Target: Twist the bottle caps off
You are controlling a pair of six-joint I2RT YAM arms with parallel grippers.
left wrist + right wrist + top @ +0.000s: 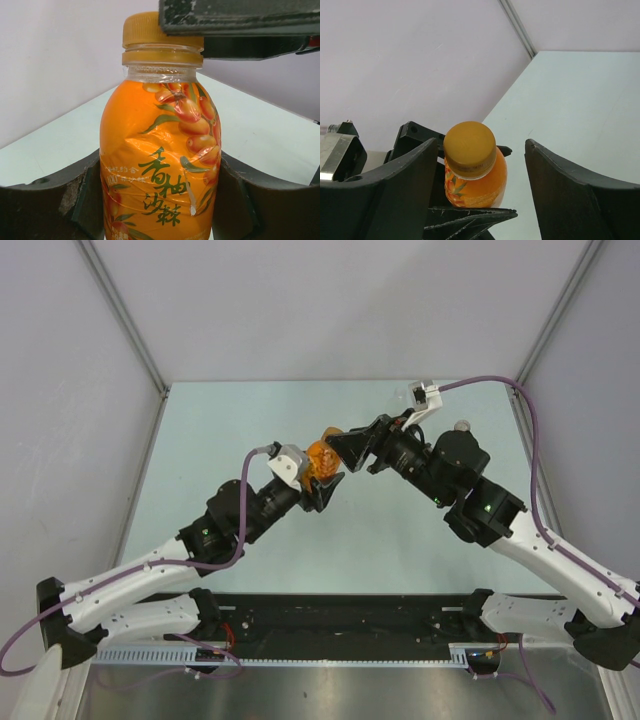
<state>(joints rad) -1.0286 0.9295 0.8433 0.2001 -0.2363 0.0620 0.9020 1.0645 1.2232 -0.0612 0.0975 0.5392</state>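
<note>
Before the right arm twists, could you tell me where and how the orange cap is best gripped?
Grip the orange cap by its round side wall, coming from the side, across its axis, a finger on either side. The left gripper clamps the orange bottle by its body, leaving the cap free.

Orange bottle (320, 462): squat, wrapped in an orange label with berries, green leaves and green characters; the film is creased at mid-body. In the top view it lies near table centre, slightly toward 11 o'clock. The left gripper (159, 167) pinches its lower body at 3 and 9 o'clock. Orange cap (145, 30): seated on the neck at 12 o'clock, collar ring below.
</note>
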